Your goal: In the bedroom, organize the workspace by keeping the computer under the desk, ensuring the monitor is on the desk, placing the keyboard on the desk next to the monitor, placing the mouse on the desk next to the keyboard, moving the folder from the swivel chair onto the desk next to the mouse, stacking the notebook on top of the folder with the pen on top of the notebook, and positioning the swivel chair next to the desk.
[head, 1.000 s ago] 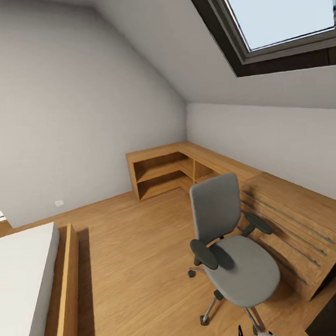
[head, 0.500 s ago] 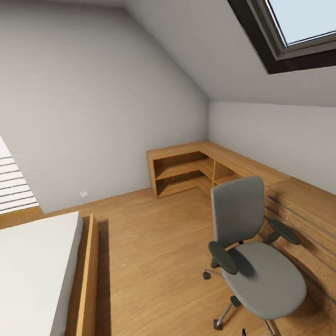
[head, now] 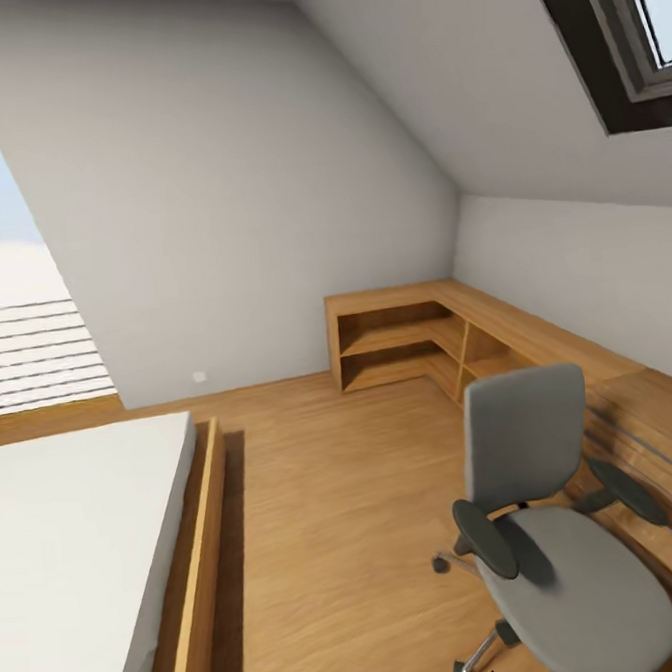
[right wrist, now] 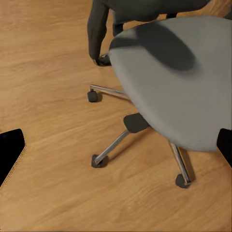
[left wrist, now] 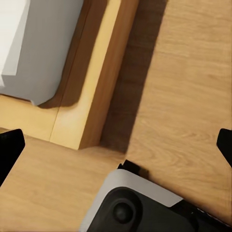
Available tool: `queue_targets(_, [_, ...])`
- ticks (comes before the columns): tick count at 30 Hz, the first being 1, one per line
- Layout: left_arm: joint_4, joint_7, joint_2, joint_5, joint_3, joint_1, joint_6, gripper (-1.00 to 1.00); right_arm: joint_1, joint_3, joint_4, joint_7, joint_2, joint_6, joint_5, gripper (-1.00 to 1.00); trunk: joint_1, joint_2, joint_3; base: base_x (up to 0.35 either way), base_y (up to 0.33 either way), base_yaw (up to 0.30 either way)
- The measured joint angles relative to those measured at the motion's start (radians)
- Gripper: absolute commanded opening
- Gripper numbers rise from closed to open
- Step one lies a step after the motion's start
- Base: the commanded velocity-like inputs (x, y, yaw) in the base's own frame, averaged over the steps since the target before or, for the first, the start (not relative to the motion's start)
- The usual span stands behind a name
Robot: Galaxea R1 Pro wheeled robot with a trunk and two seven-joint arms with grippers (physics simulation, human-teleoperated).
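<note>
The swivel chair (head: 562, 561), with grey seat and back, black armrests and a chrome star base, stands on the wooden floor at the lower right of the head view. Its seat (right wrist: 179, 82) is bare, and casters and chrome legs show below it in the right wrist view. My right gripper (right wrist: 116, 147) hangs open above the floor beside the chair's base. My left gripper (left wrist: 116, 147) is open too, over the floor near the bed's corner. The desk, computer, monitor, keyboard, mouse, folder, notebook and pen are out of view.
A bed (head: 81, 554) with a wooden frame (head: 197, 566) fills the left. A corner wooden shelf unit (head: 397, 342) runs along the far wall into a light wooden chest (head: 653, 424) behind the chair. Open floor lies between bed and chair. My own base (left wrist: 135, 208) shows below.
The head camera has turned left: the chair and shelf unit slid right in the picture, while more of the bed and a bright window with slats came in at the left.
</note>
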Motion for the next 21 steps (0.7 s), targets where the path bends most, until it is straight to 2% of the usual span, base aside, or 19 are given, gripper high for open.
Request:
queue_targets(9, [0.002,-0.004,-0.014,-0.001,-0.001,0.0,-0.003,1.0,0.0,0.004,0.002,0.0,0.001,0.0,0.003,1.0,0.0,0.0,-0.011,0.297,0.0,0.179])
queue_targets(21, [0.002,-0.004,-0.016,-0.003,-0.003,0.0,-0.005,1.0,0.0,0.004,0.003,0.003,0.001,0.0,0.004,1.0,0.001,0.0,-0.025,0.048,0.0,0.174])
